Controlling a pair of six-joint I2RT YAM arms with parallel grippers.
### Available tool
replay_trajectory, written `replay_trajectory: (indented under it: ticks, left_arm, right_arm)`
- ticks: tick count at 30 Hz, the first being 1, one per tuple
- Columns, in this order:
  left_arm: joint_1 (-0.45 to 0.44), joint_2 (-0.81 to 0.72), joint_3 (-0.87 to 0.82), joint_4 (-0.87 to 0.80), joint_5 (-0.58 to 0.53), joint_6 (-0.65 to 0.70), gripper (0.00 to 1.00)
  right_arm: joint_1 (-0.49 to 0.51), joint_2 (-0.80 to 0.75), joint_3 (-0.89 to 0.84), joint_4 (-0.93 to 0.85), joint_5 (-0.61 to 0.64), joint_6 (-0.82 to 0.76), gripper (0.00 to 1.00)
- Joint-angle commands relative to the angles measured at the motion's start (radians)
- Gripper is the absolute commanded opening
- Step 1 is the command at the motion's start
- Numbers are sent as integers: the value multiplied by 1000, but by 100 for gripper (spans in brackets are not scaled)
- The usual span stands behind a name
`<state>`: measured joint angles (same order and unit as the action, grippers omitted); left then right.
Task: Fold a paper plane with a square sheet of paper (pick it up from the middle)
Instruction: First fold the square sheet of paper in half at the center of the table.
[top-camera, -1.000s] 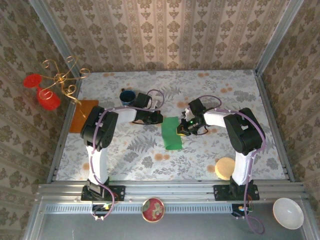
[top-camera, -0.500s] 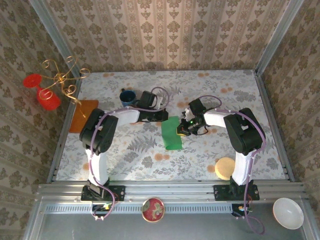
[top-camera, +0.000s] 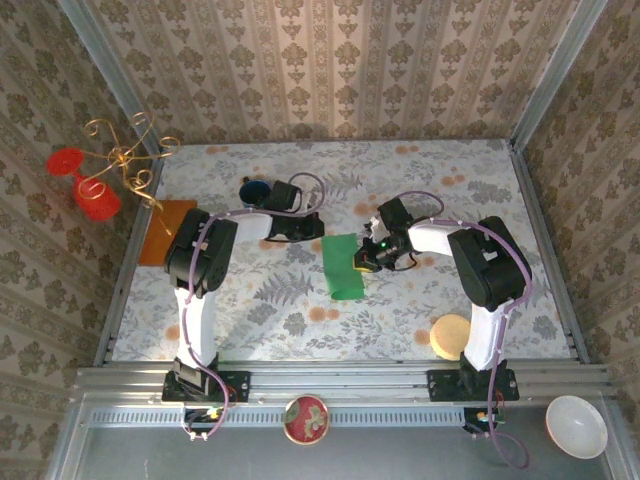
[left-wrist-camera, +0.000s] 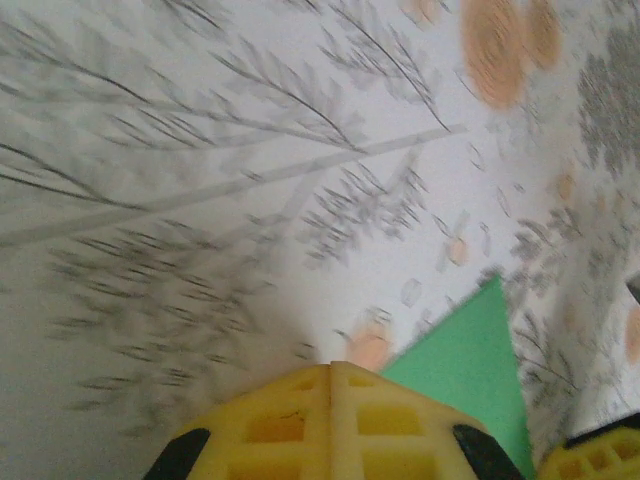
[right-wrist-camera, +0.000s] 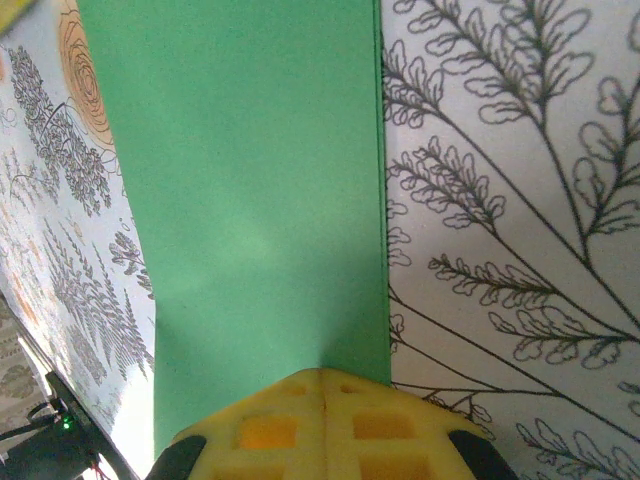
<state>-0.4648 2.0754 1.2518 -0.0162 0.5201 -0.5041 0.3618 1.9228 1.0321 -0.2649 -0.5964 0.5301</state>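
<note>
The square sheet of paper (top-camera: 343, 267) is bright green and lies flat on the patterned table, folded into a narrow rectangle. In the right wrist view the square sheet of paper (right-wrist-camera: 250, 200) runs away from me, with its straight long edge on the right. My right gripper (top-camera: 366, 257) is shut, and its yellow tips (right-wrist-camera: 322, 373) rest on the sheet near that edge. My left gripper (top-camera: 318, 228) is shut too and hangs just off the sheet's far left corner. Its tips (left-wrist-camera: 332, 366) are over bare table, with the green corner (left-wrist-camera: 470, 365) beside them.
A blue mug (top-camera: 254, 190) stands behind the left arm. An orange-brown sheet (top-camera: 166, 230) lies at the table's left edge under a gold stand with red glasses (top-camera: 97, 195). A tan disc (top-camera: 451, 336) sits near right. Two bowls (top-camera: 576, 425) (top-camera: 306, 418) rest off the table's front.
My left gripper swung toward the sheet's top corner, then drew back a little to the left and away. The right gripper and the sheet have stayed put.
</note>
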Motion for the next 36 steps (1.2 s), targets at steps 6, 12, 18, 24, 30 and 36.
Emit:
replay_trajectory:
  ticks: [6, 12, 18, 24, 30, 36]
  left_arm:
    - [-93, -183, 20, -162, -77, 12, 0]
    - [-187, -295, -145, -117, -31, -111, 0]
    - [-244, -255, -201, -88, 44, -225, 0]
    - [-260, -168, -148, -181, 58, -215, 0]
    - [-247, -155, -190, -252, 37, -195, 0]
    - [-171, -252, -368, -260, 14, -182, 0]
  right_arm:
    - [-24, 86, -119, -248, 292, 12, 5]
    - [-24, 83, -124, -246, 291, 13, 4]
    - [-24, 81, -125, -244, 291, 13, 4]
    - [-24, 78, -135, -237, 294, 21, 4]
    - [-24, 72, -143, -235, 295, 25, 4]
    - [-24, 72, -141, -237, 294, 25, 4]
